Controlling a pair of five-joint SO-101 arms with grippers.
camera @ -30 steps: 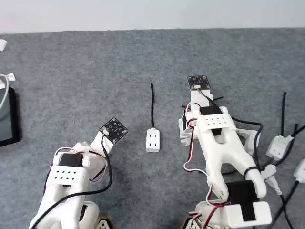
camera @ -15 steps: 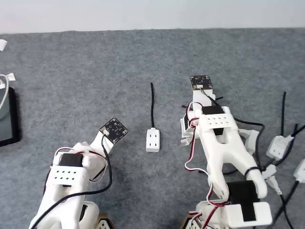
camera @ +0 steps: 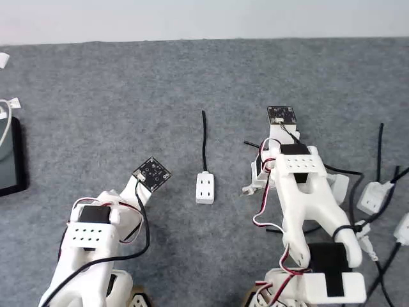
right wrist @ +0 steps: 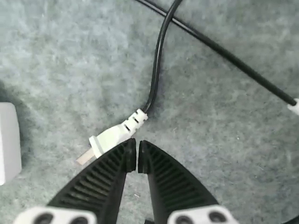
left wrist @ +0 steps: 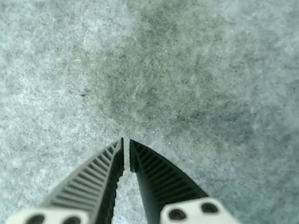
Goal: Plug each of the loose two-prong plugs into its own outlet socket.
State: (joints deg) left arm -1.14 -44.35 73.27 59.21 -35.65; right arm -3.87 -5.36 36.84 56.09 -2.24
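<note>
A white outlet socket (camera: pixel 204 187) with a black cord lies on the grey carpet between the two arms. A white two-prong plug (right wrist: pixel 114 136) on a black cord (right wrist: pixel 158 65) lies flat just beside my right gripper (right wrist: pixel 137 143), which is shut with nothing between its fingers. In the high view that plug (camera: pixel 246 190) peeks out by the right arm (camera: pixel 300 192). A white block (right wrist: pixel 9 140) sits at the edge of the right wrist view. My left gripper (left wrist: pixel 126 141) is shut and empty over bare carpet, left of the socket.
More white plugs and sockets (camera: pixel 374 195) (camera: pixel 402 228) with tangled black cords lie at the right edge. A dark flat device (camera: pixel 9 157) rests at the left edge. Bare carpet stretches toward the back.
The right arm has swung a little to the right, away from the socket. The left arm and the socket have not moved.
</note>
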